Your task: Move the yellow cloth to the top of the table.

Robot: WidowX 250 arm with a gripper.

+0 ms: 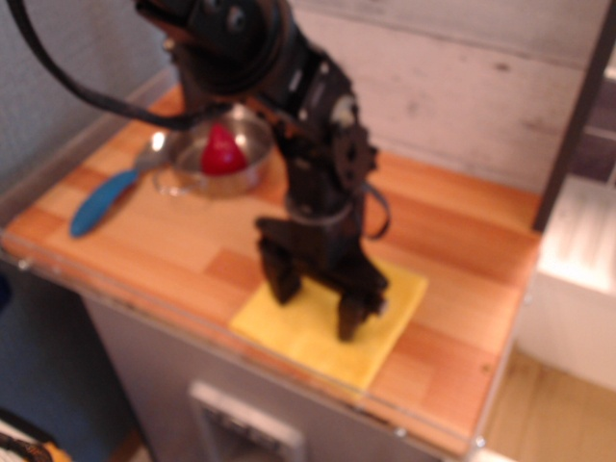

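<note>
The frame is blurred. The yellow cloth (390, 313) lies flat at the front edge of the wooden table (462, 231), right of the middle. My black gripper (318, 308) hangs straight down over the cloth, its two fingers spread apart, one over the cloth's left part and one near its middle. The fingertips (350, 325) are at or just above the fabric; the blur hides whether they touch. Nothing is held between them. The arm hides the cloth's far left corner.
A steel pot (219, 166) with a red pointed object (221, 151) inside stands at the back left. A blue-handled spoon (101, 197) lies left of it. A clear plastic rim (115, 298) runs along the front edge. A pale plank wall stands behind.
</note>
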